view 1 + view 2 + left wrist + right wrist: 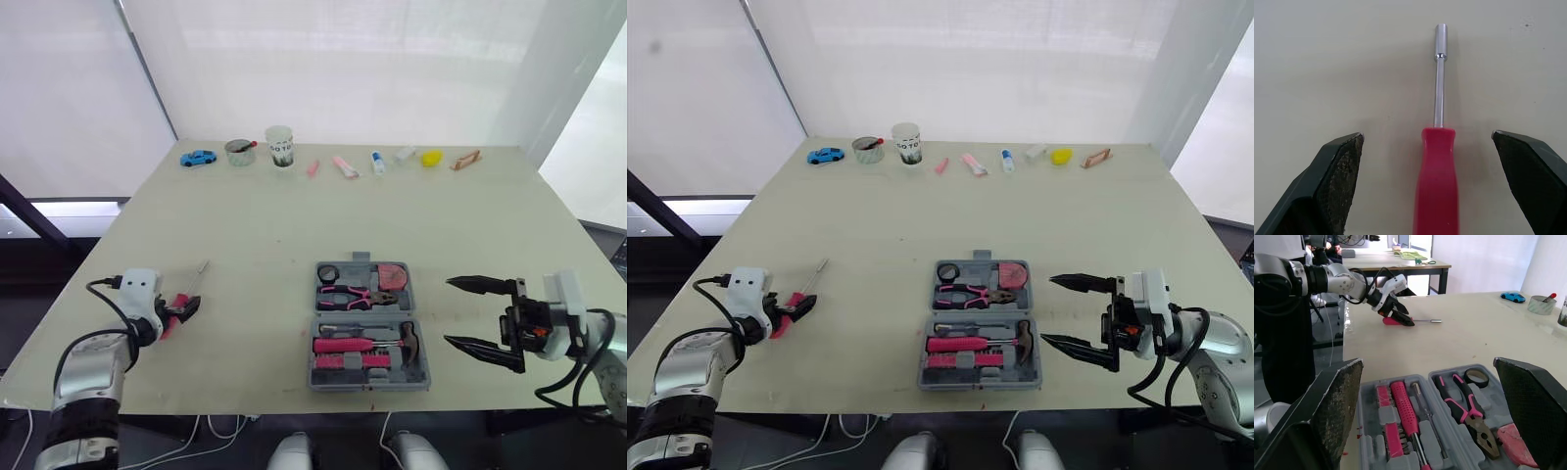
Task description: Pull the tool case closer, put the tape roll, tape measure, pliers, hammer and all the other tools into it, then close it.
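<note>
Left wrist view: left end effector [1426, 134], wide open and empty, straddles the nut driver [1436, 186]; an off-centre squeeze could roll it away. Right end effector [450, 311] gapes empty too.

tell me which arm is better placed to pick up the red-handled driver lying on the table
Left. The left gripper is open, its fingers either side of the red-handled driver. The right gripper is open beside the tool case, on the far side from it.
</note>
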### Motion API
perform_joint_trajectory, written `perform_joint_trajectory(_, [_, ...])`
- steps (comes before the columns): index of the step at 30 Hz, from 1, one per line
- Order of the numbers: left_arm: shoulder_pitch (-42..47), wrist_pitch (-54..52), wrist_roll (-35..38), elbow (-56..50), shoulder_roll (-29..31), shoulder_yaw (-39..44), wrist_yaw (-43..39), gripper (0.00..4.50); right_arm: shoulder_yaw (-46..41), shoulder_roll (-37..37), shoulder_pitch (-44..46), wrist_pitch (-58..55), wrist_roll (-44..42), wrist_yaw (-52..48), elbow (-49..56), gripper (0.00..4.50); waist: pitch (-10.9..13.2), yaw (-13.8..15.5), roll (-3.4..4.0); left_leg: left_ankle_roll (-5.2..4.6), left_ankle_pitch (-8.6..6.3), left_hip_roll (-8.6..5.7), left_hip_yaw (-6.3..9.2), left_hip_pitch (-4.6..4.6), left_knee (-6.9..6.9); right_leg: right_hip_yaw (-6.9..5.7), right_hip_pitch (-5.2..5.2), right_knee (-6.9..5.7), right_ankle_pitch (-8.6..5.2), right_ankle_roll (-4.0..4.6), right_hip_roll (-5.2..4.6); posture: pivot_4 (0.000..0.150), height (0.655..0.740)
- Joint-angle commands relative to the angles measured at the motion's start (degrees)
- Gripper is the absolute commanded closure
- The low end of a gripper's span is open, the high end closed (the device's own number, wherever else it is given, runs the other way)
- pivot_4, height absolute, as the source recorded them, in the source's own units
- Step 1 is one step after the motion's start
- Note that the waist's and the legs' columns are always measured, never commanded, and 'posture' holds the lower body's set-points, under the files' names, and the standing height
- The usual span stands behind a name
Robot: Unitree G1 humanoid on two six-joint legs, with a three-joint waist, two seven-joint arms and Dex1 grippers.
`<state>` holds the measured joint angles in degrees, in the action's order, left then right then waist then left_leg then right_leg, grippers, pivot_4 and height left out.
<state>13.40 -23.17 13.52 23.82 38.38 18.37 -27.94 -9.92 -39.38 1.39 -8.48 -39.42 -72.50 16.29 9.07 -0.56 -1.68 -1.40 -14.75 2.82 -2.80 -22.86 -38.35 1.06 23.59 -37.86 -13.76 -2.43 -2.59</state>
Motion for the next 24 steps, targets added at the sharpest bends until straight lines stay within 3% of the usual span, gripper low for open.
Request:
perform_joint_trajectory(1, [0.6,1.8,-0.5,1.0,0.2,-0.3,-0.7,0.02,-1.7,-0.1,0.2,1.0,-0.4,0.0,0.6,0.00,0.0,0.0,0.00,0.00,0.00,0.00,0.00,0.00,0.00,0.00,0.00,0.00,0.00,0.00,0.00,0.150,0.7400])
perform_joint_trajectory(2, [0.8,2.0,-0.5,1.9,0.1,-0.4,-1.0,0.02,-1.8,-0.1,0.2,1.1,-0.4,0.0,0.5,0.00,0.0,0.0,0.00,0.00,0.00,0.00,0.01,0.00,0.00,0.00,0.00,-0.01,0.00,0.00,0.00,0.150,0.7400])
perform_joint_trajectory(4, [1.3,2.5,-0.4,3.5,-0.1,-0.6,-1.5,0.81,-1.8,-0.1,0.2,1.3,-0.3,0.1,0.4,0.00,0.0,0.0,0.00,0.00,0.00,0.00,0.01,0.01,0.00,-0.01,0.00,-0.02,0.00,0.00,-0.01,0.150,0.7400])
perform_joint_trajectory(10, [2.5,4.3,-0.3,7.3,-0.7,-0.7,-3.0,3.86,-1.7,0.3,0.8,1.7,-0.3,0.6,0.0,0.00,0.0,0.0,0.02,0.00,0.00,-0.03,0.00,0.03,-0.01,0.00,-0.01,-0.03,0.00,0.00,-0.01,0.150,0.7400])
perform_joint_trajectory(19, [2.5,6.8,0.6,8.4,-0.8,0.1,-4.7,3.91,-1.9,-0.1,0.8,1.4,-0.5,0.6,0.1,0.00,-0.1,0.0,0.12,0.00,0.00,-0.05,0.00,0.05,-0.01,0.00,-0.02,-0.05,0.00,-0.01,-0.04,0.150,0.7400])
perform_joint_trajectory(24, [-2.1,2.6,5.5,-4.7,2.3,2.2,-11.0,3.91,-2.4,-0.4,0.3,1.3,-0.6,0.6,0.4,0.00,0.0,-0.1,0.00,0.00,0.00,0.01,0.00,-0.01,0.00,0.00,0.00,-0.02,0.00,-0.01,-0.08,0.150,0.7400])
